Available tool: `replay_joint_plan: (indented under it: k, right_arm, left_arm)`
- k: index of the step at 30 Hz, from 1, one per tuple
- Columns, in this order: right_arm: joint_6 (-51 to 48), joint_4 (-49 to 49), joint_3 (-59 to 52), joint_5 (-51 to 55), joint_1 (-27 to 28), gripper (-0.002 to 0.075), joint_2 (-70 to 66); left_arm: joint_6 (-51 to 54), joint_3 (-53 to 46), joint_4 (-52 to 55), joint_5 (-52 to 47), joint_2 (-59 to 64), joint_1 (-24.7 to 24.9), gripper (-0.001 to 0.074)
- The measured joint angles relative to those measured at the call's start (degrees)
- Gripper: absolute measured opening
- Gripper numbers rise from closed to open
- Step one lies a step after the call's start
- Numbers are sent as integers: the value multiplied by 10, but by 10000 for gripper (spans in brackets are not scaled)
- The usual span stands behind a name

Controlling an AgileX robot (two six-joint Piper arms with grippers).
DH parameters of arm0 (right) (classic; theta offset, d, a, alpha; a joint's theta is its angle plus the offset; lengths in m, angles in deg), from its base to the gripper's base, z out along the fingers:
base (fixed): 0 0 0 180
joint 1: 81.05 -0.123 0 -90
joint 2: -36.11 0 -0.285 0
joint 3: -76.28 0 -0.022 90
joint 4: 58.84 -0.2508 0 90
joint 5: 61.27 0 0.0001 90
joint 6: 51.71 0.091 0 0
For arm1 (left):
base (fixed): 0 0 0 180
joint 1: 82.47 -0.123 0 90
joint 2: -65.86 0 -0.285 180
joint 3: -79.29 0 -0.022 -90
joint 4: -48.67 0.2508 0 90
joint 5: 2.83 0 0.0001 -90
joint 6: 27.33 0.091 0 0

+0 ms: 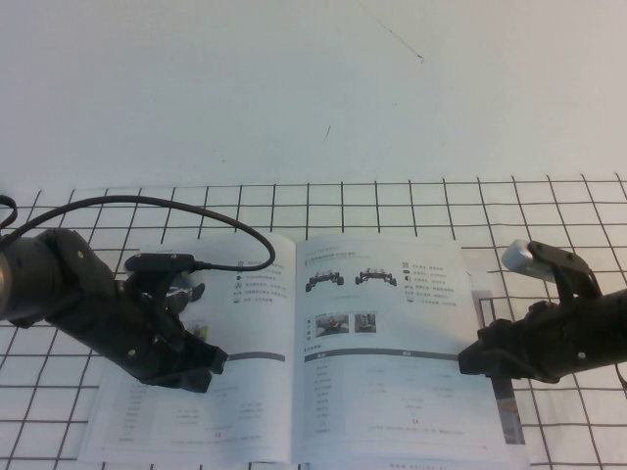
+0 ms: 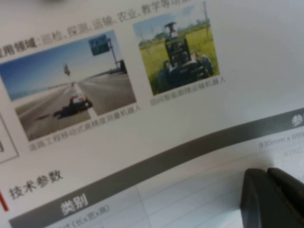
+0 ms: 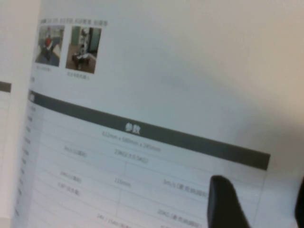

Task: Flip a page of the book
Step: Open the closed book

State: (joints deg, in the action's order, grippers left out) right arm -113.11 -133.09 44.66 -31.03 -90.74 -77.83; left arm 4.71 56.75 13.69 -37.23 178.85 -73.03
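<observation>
1. The book (image 1: 294, 352) lies open and flat on the black-and-white grid cloth (image 1: 392, 201), its spine running toward the robot.
2. The page (image 1: 387, 343), on the right of the spine, shows two small black vehicles, two small photos, a grey bar and a table.
3. The left gripper (image 1: 208, 364) rests low on the book's left-hand sheet, near the grey bar there; its jaws look clenched together, with nothing between them.
4. The right gripper (image 1: 468, 362) sits at the page's outer edge, beside its grey bar, fingers (image 3: 223, 202) spread apart just above the paper.
</observation>
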Motion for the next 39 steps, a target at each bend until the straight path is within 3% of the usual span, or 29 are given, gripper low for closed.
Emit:
replay_joint_plan:
  k: [22, 32, 39]
  right_arm:
    - [-142, -149, 1, 104, 0, 333, -9]
    - [-126, -67, 1, -41, -1, 333, 38]
    - [-109, -45, 1, -49, -5, 333, 45]
  left_arm:
    - [-2, 0, 0, 0, 0, 0, -2]
    - [-2, 0, 0, 0, 0, 0, -2]
    - [-2, 0, 0, 0, 0, 0, -2]
